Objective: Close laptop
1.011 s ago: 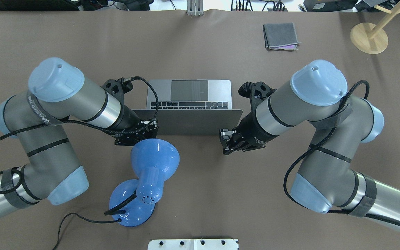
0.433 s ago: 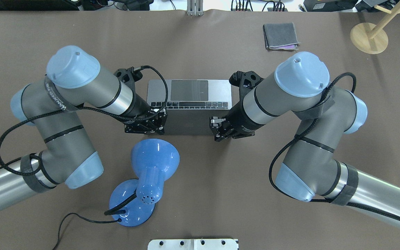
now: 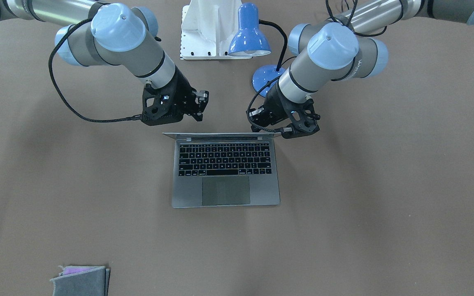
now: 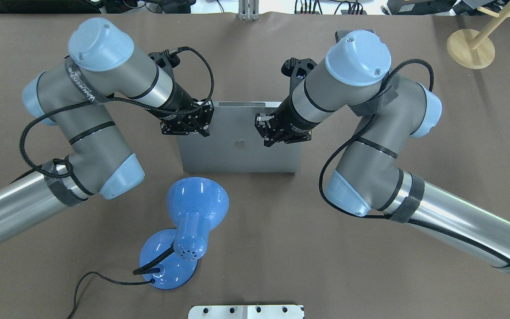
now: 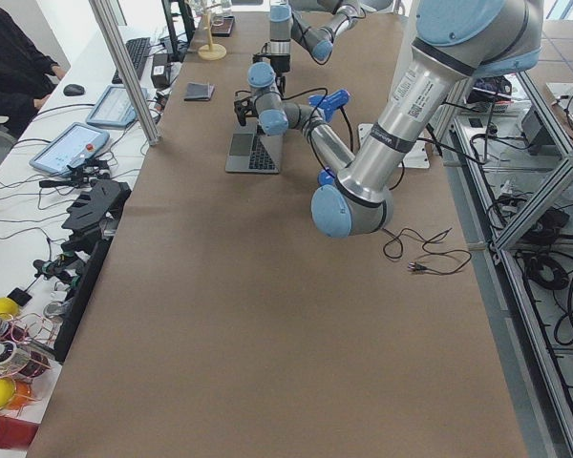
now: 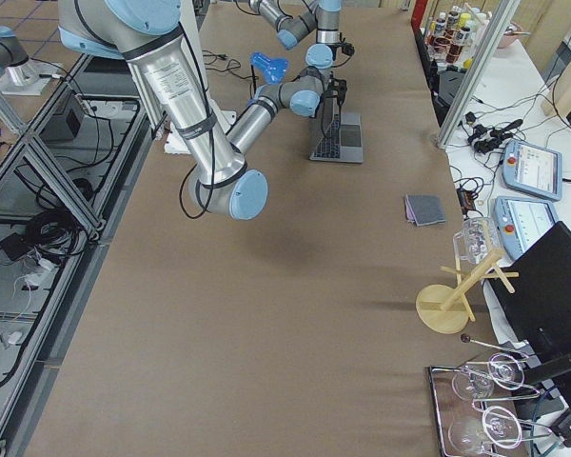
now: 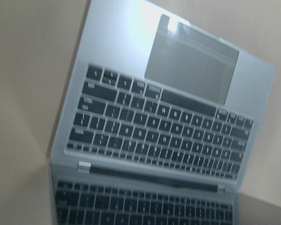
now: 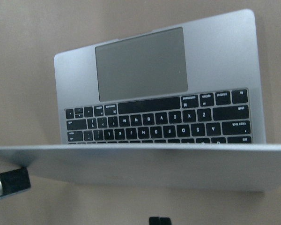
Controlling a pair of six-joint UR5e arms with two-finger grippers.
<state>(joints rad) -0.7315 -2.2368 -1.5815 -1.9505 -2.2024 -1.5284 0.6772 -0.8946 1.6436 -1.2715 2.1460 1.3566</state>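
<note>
The grey laptop lies mid-table, its lid leaning a little forward over the keyboard. The apple logo faces up and only a thin strip of the base shows beyond the lid. In the front-facing view the laptop shows its keyboard, with the lid edge-on. The wrist views show the laptop's keys under the lid. My left gripper and right gripper press on the lid's back near its top corners. Their fingers are shut and hold nothing.
A blue desk lamp with a black cable stands between me and the laptop on my left side. A folded grey cloth lies at the far right. A wooden stand is at the far right corner, a white base plate at the near edge.
Both grippers have moved forward, away from me, against the lid's back. The lid has swung from near upright to leaning a little forward over the keyboard, hiding keys and trackpad from overhead.
</note>
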